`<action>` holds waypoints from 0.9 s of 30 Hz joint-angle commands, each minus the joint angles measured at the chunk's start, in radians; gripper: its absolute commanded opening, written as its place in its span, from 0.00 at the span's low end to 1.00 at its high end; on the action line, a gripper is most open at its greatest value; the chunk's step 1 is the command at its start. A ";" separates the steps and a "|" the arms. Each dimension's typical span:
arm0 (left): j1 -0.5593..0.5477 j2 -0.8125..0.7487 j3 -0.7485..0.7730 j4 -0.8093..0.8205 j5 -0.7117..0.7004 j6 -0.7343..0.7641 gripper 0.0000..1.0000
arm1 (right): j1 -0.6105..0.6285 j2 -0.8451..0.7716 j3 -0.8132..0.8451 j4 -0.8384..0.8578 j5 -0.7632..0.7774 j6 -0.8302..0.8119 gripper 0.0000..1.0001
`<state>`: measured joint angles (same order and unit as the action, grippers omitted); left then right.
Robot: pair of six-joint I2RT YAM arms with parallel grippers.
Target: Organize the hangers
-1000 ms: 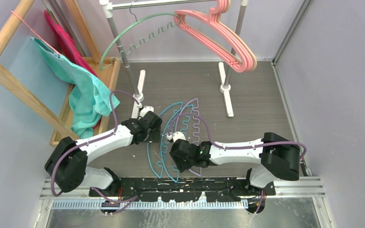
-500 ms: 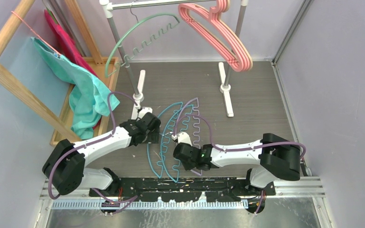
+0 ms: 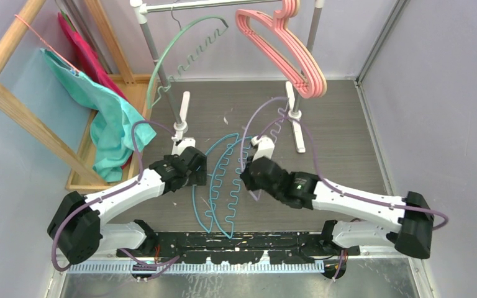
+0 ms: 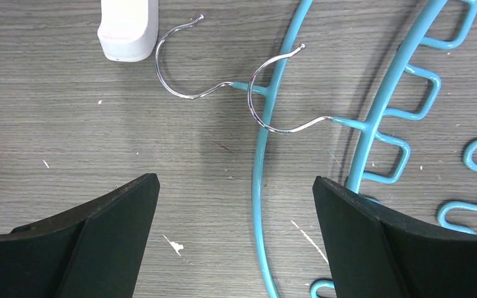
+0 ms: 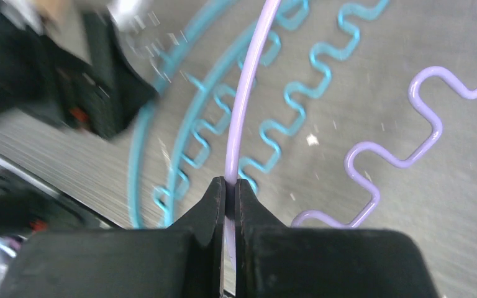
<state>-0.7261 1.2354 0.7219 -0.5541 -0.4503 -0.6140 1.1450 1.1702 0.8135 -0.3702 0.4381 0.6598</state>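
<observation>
My right gripper (image 3: 254, 169) is shut on the thin arc of a purple zigzag hanger (image 3: 253, 121) and holds it off the floor; the right wrist view shows the arc (image 5: 248, 81) pinched between the jaws (image 5: 230, 184). Two blue zigzag hangers (image 3: 194, 205) lie on the floor between the arms. My left gripper (image 3: 194, 169) is open and empty above them; one blue arc (image 4: 259, 167) runs between its fingers (image 4: 235, 186), and two steel hooks (image 4: 273, 93) lie ahead. A green hanger (image 3: 186, 37) and several pink hangers (image 3: 292, 49) hang on the rail (image 3: 223, 5).
The rail's white feet (image 3: 180, 118) (image 3: 297, 127) stand on the dark floor; one foot shows in the left wrist view (image 4: 127, 25). A wooden frame rack (image 3: 12, 99) with a teal cloth (image 3: 109, 124) stands at the left. Pale lavender walls close in at the right.
My right gripper has swung up and away from the base, lifting the purple hanger off the blue ones. The green and pink hangers on the rail swing. The left gripper has barely moved.
</observation>
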 commanded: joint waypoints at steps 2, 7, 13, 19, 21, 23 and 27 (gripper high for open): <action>0.002 -0.042 0.005 0.001 -0.037 -0.013 0.98 | -0.082 -0.079 0.114 0.296 -0.080 -0.019 0.01; 0.003 -0.051 0.003 -0.004 -0.037 -0.013 0.98 | -0.091 -0.007 0.245 0.456 -0.230 -0.011 0.01; 0.004 -0.067 0.001 -0.005 -0.039 -0.012 0.98 | -0.102 0.096 0.405 0.550 -0.379 0.005 0.01; 0.003 -0.076 -0.018 0.009 -0.036 -0.013 0.98 | -0.118 0.173 0.558 0.589 -0.411 -0.033 0.01; 0.003 -0.077 -0.022 0.010 -0.034 -0.016 0.98 | -0.140 0.208 0.603 0.602 -0.444 -0.021 0.01; 0.004 -0.079 -0.027 0.011 -0.035 -0.016 0.98 | -0.162 0.239 0.640 0.623 -0.479 -0.006 0.01; 0.003 -0.084 -0.040 0.018 -0.039 -0.018 0.98 | -0.198 0.282 0.694 0.666 -0.508 0.003 0.01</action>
<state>-0.7261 1.1793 0.6899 -0.5583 -0.4595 -0.6167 0.9783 1.4353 1.4162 0.1520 -0.0128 0.6628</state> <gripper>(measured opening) 0.980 0.075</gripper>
